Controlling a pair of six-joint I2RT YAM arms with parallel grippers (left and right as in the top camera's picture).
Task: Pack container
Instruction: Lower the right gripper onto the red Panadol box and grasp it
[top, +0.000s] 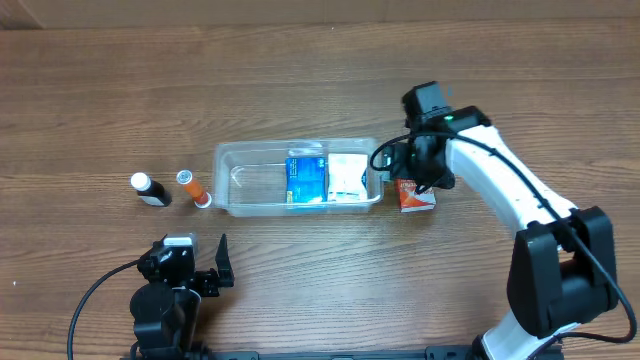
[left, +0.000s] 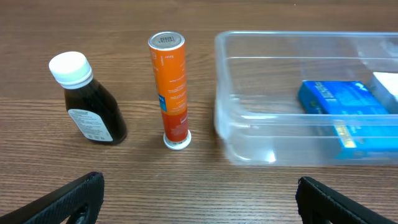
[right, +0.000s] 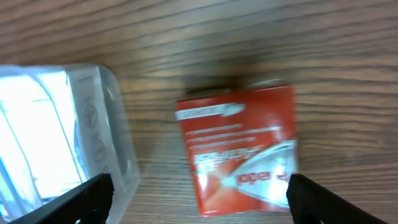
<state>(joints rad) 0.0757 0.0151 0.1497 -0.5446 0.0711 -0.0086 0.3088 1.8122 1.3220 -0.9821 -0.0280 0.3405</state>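
The clear plastic container (top: 240, 180) lies mid-table and holds a blue box (top: 306, 179) and a white box (top: 347, 177). It also shows in the left wrist view (left: 261, 130) and the right wrist view (right: 106, 143). A red box (top: 415, 196) lies on the table just right of the container, seen close in the right wrist view (right: 239, 149). My right gripper (right: 199, 199) is open above the red box, its fingers apart on either side. An orange tube (left: 171, 87) and a dark bottle with a white cap (left: 87, 102) lie left of the container. My left gripper (left: 199, 199) is open and empty near the front edge.
The orange tube (top: 193, 188) and the dark bottle (top: 150, 189) lie side by side close to the container's left end. The right arm (top: 510, 190) reaches in from the lower right.
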